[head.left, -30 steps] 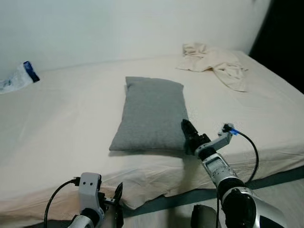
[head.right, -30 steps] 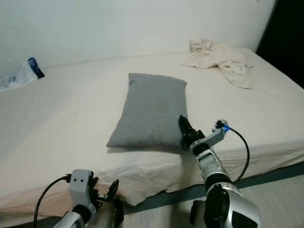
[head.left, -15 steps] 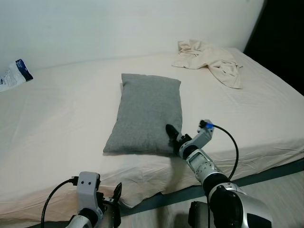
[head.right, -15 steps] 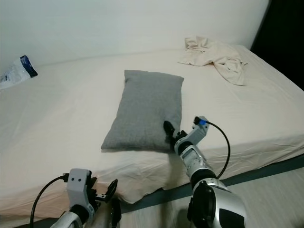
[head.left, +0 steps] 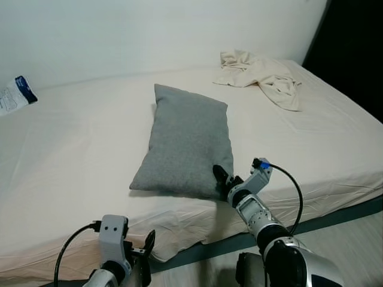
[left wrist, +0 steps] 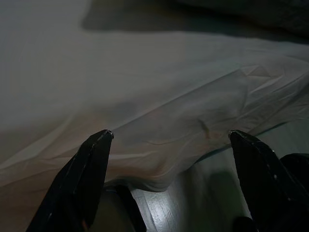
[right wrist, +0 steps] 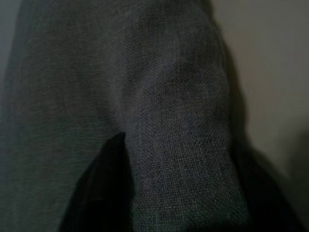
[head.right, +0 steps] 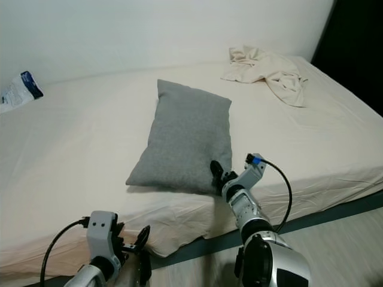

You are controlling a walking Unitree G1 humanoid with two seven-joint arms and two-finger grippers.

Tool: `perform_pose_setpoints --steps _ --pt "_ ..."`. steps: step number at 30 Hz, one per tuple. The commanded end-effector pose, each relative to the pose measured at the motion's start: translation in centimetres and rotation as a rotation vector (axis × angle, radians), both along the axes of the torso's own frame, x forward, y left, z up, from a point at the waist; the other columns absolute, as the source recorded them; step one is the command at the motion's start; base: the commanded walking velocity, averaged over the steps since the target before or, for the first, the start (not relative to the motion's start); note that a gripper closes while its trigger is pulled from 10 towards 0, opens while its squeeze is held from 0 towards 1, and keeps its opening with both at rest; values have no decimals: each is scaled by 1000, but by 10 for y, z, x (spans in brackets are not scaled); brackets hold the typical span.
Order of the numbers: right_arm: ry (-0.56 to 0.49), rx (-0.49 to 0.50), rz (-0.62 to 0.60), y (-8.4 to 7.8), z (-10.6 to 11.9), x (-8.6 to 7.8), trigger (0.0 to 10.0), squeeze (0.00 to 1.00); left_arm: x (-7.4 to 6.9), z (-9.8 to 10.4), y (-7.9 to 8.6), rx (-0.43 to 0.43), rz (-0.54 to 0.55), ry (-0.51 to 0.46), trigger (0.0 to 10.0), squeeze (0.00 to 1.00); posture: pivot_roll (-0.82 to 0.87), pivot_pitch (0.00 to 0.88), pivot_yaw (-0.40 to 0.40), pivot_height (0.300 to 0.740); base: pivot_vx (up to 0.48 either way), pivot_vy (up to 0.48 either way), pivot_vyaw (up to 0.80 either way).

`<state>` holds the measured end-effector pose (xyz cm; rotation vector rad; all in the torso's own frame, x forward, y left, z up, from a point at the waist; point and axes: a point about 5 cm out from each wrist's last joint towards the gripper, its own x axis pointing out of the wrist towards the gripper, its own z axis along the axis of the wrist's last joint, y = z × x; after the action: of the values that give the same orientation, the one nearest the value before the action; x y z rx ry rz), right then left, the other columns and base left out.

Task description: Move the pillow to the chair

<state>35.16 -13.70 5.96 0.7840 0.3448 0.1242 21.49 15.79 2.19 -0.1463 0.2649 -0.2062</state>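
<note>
A grey pillow (head.left: 185, 143) lies lengthwise on the cream bed (head.left: 72, 149), its near end close to the bed's front edge. My right gripper (head.left: 220, 179) is at the pillow's near right corner. In the right wrist view grey pillow fabric (right wrist: 183, 121) bulges between the two black fingers (right wrist: 104, 188), so the gripper is shut on that corner. My left gripper (left wrist: 170, 133) hangs low in front of the bed's edge, open, with only the hanging sheet (left wrist: 159, 111) before it.
A crumpled beige cloth (head.left: 257, 72) lies at the bed's far right. A blue and white packet (head.left: 13, 95) sits at the far left by the white wall. Grey floor (head.left: 353, 239) runs along the bed's front. A dark headboard (head.left: 353, 48) stands at the right.
The camera has shifted a little. My right gripper has settled onto the pillow's near right corner, and the pillow has turned slightly, its near end dragged toward the bed's edge. The left arm stays low.
</note>
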Motion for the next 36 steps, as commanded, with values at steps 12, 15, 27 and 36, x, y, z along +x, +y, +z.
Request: perform_pose_setpoints --steps 12,15,27,36 --pt "116 -151 156 15 -20 -13 0 0 8 2 -1 -13 14 -9 10000 0 171 138 5 524 0 0 0" --pt "94 -204 165 9 -18 -12 0 0 11 2 -3 -16 12 -13 10000 0 163 122 -2 524 0 0 0" --pt "-210 -198 189 -7 32 14 0 0 42 15 -5 -37 26 -83 10000 0 133 27 -37 534 0 0 0" --pt "-352 -164 173 -21 64 27 0 0 73 36 6 -100 136 -170 10000 0 108 0 -51 568 0 0 0"
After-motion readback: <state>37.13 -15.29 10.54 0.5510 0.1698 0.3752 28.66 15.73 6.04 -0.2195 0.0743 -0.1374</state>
